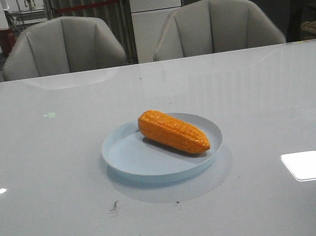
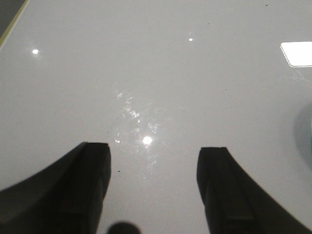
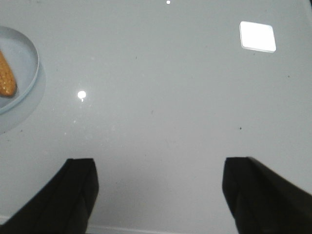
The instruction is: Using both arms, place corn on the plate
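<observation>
Front view: corn point(image 1: 173, 131) lies diagonally on plate point(image 1: 129, 156), no arms visible; wrist views alone show left gripper point(image 2: 153, 163) and right gripper point(image 3: 161, 178), both spread, empty above table point(image 1: 48, 167); no legible writing.

Only the fingers of each pincer show, and only in the wrist views; the front view shows none of the robot. The left pincer point(image 2: 155, 187) has two matte black fingers point(image 2: 87, 190), each a thick slab with a flat, squared tip and an outer edge that curves away as it widens toward the base. The right pincer point(image 3: 161, 192) has the same black, angular fingers point(image 3: 253, 192), plain, with no screws, cables or markings visible.
</observation>
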`<state>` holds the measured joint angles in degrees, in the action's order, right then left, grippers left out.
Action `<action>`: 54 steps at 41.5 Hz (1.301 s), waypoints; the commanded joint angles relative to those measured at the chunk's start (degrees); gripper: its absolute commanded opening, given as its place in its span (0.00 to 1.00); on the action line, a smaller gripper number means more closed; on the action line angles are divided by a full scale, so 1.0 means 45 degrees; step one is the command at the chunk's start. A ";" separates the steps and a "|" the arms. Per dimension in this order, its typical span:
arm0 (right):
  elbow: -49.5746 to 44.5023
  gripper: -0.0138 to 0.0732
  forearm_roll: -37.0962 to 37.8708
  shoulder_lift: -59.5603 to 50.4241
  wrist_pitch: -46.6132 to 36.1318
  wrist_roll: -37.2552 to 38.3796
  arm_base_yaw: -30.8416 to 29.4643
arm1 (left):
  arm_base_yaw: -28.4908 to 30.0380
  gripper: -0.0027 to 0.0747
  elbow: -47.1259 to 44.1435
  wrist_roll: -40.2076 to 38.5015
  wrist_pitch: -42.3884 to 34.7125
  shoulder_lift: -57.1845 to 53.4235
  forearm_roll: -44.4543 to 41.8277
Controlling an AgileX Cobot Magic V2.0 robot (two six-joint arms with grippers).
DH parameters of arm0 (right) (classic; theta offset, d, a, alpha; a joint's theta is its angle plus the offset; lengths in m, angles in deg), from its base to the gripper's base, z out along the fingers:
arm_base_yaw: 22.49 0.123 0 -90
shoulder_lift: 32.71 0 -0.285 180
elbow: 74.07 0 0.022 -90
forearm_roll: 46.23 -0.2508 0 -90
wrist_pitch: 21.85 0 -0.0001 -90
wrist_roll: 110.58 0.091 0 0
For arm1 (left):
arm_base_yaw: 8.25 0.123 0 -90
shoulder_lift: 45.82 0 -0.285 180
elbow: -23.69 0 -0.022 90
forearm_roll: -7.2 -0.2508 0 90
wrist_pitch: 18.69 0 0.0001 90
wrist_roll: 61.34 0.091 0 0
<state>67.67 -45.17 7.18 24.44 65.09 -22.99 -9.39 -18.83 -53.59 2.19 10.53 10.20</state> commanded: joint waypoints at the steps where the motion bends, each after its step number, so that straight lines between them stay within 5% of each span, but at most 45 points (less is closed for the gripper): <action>1: 0.0333 0.88 0.0353 -0.0010 -0.1153 -0.0029 -0.0081 | 0.0027 0.62 0.0344 -0.0040 -0.0905 -0.0136 0.0032; 41: 0.0333 0.88 0.0342 -0.0010 -0.1111 -0.0029 -0.0081 | 0.0037 0.61 0.0344 -0.0040 -0.0683 -0.0836 -0.0577; 54: 0.0333 0.88 0.0342 -0.0010 -0.1111 -0.0029 -0.0081 | 0.0037 0.15 0.0169 -0.0040 -0.0738 -0.2876 -0.0529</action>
<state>67.67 -44.43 7.09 23.97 65.21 -22.99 -9.34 -19.08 -53.59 3.61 0.19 7.68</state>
